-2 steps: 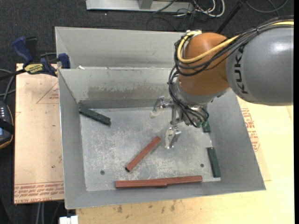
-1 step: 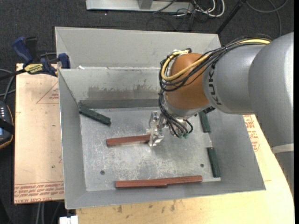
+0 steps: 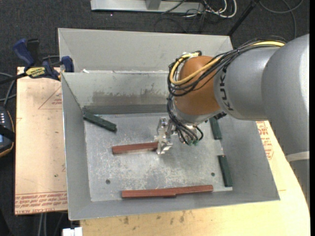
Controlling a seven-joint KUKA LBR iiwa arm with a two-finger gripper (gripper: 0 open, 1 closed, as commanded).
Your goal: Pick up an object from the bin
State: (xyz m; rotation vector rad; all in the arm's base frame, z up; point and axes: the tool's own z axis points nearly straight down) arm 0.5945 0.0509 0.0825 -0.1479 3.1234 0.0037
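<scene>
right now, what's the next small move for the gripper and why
Probably a small shift left along the short red bar, towards its middle. The gripper sits at that bar's right tip, and a grasp so far out would likely let the bar swing down on lifting. Nothing crowds it: the long red bar and the green bar at left lie well apart.

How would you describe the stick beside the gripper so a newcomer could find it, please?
In the grey bin, mid-floor, left of the gripper, lies a reddish-brown stick, almost level, its right end at the gripper. It is shorter than the other reddish-brown stick along the near wall; the remaining sticks are dark green.
</scene>
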